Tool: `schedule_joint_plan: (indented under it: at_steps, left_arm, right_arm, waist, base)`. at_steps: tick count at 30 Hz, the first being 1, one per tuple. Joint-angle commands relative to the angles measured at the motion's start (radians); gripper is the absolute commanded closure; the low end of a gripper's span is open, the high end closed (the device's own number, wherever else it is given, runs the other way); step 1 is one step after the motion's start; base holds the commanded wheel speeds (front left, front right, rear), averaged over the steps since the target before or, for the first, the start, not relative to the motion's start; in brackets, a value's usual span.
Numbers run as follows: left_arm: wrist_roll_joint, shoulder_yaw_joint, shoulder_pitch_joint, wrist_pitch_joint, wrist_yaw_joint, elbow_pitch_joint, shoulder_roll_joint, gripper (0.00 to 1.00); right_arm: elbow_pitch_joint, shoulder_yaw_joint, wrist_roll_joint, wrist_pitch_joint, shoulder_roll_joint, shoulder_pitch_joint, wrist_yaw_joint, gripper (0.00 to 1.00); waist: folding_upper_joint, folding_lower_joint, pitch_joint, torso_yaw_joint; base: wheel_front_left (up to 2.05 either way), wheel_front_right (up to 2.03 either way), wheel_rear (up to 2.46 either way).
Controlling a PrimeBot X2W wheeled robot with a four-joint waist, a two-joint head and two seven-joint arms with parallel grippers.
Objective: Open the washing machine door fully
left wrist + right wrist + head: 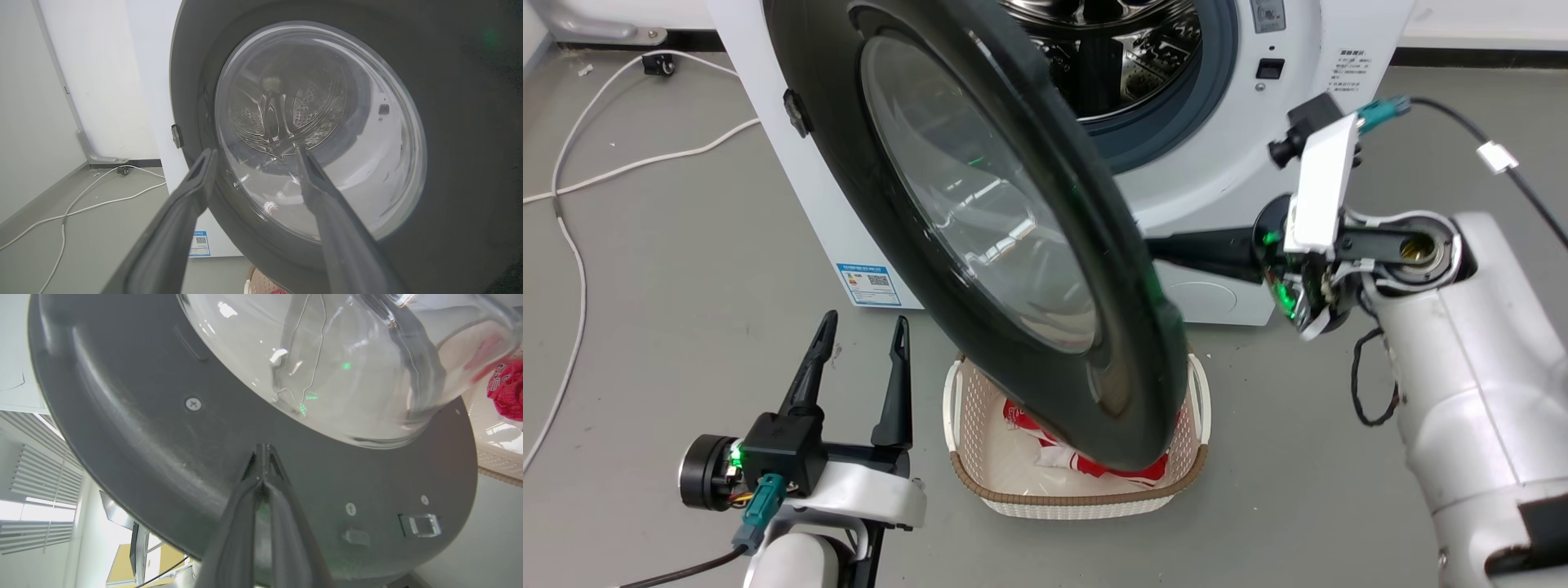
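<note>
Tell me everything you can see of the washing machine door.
The washing machine door is a large round glossy black ring around a bulging clear glass bowl; its inner face is grey, with screws and a latch. It stands partly open. The shut right hand seems to touch that inner face with its fingertips.

Bright even light, soft shadows on the floor [645, 327], glare streaked the washing machine door [980, 212], left fingers [171, 228] blurred up close, wrist-view edges bowed, window [36, 510] overexposed
</note>
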Motion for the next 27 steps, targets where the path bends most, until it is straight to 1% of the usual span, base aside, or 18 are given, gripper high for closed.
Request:
schedule_joint_plan:
  at_steps: [1, 4, 11, 14, 18, 21, 25, 27]
  left_arm:
    - [-0.003, -0.004, 0.010, -0.002, -0.002, 0.001, -0.001, 0.00]
    - [-0.006, -0.012, 0.011, -0.002, -0.004, 0.005, -0.001, 0.00]
    - [-0.015, -0.020, 0.014, -0.002, -0.001, 0.009, -0.001, 0.00]
    - [-0.015, -0.022, 0.016, -0.002, 0.001, 0.009, -0.001, 0.00]
    - [-0.012, -0.021, 0.019, -0.002, 0.004, 0.007, -0.001, 0.00]
    - [-0.009, -0.021, 0.024, -0.002, 0.006, 0.004, -0.001, 0.00]
    - [-0.021, -0.013, 0.030, -0.002, 0.009, -0.002, -0.001, 0.00]
    - [-0.024, -0.010, 0.032, -0.002, 0.012, -0.002, 0.000, 0.00]
  right_arm:
    - [-0.013, 0.013, 0.011, 0.012, 0.010, 0.029, 0.000, 1.00]
    - [-0.070, 0.069, 0.065, 0.026, 0.014, 0.070, 0.000, 1.00]
    - [-0.196, 0.238, 0.167, -0.042, 0.010, 0.149, 0.000, 1.00]
    - [-0.217, 0.284, 0.191, -0.075, 0.010, 0.167, 0.000, 1.00]
    - [-0.239, 0.322, 0.219, -0.120, 0.011, 0.181, 0.000, 1.00]
    - [-0.262, 0.319, 0.213, -0.200, 0.009, 0.200, 0.000, 1.00]
    - [-0.293, 0.280, 0.152, -0.361, 0.004, 0.240, 0.000, 1.00]
    - [-0.312, 0.253, 0.112, -0.448, -0.016, 0.266, 0.000, 1.00]
  waist:
    - [0.0000, 0.0001, -0.003, 0.002]
    - [0.0000, 0.0001, -0.008, 0.006]
    - [0.0000, 0.0001, -0.017, 0.010]
    - [0.0000, 0.0001, -0.020, 0.009]
    - [0.0000, 0.0001, -0.025, 0.005]
    - [0.0000, 0.0001, -0.029, 0.002]
    - [0.0000, 0.0001, -0.032, -0.004]
    - [0.0000, 0.0001, -0.033, -0.007]
  base:
    - [0.00, 0.00, 0.00]
    - [0.00, 0.00, 0.00]
    - [0.00, 0.00, 0.00]
    - [0.00, 0.00, 0.00]
    - [0.00, 0.00, 0.00]
    - [0.00, 0.00, 0.00]
    - [0.00, 0.00, 0.00]
    - [0.00, 0.00, 0.00]
